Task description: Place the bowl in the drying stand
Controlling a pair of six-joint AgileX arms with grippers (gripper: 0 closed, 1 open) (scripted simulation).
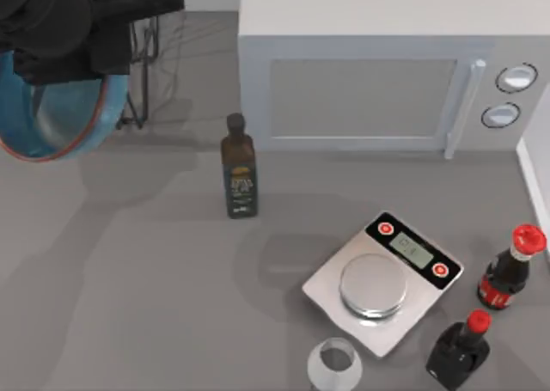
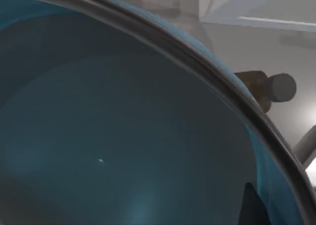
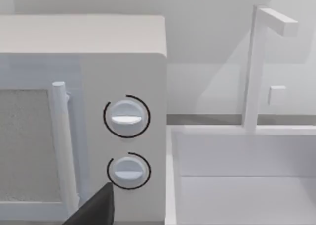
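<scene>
bowl [image 1: 51, 120] is off the table, carried at the far left corner in the top view, tipped steeply so its teal inside and thin reddish rim face the camera. left gripper [image 1: 64, 51] sits over the bowl's upper edge, dark and bulky; judged to be clamped on the rim, since nothing else supports the bowl, though the fingers themselves are hidden behind the wrist. in the left wrist view the bowl's inside [image 2: 113, 146] is right up against the camera, rim curving across, which fits a grip on the edge.

drying stand [image 1: 146, 56] stands just beside the bowl toward the table's far side, thin black uprights rising behind the left arm. bowl overlaps the stand's near side in the top view, but i cannot tell whether it is already between the bars or short of them.

progress, as a judgement: pick-up and carry look done; bowl is at the stand and already tilted for slotting. left to do: lower it between the tines, release, back the arm out.

right gripper [image 3: 96, 210] is parked off to the right, a dark fingertip showing in front of the microwave [image 1: 378, 73]; cannot tell how its fingers stand.

also on the table: oil bottle [image 1: 239, 168], scale [image 1: 382, 284], glass cup [image 1: 335, 363].
</scene>
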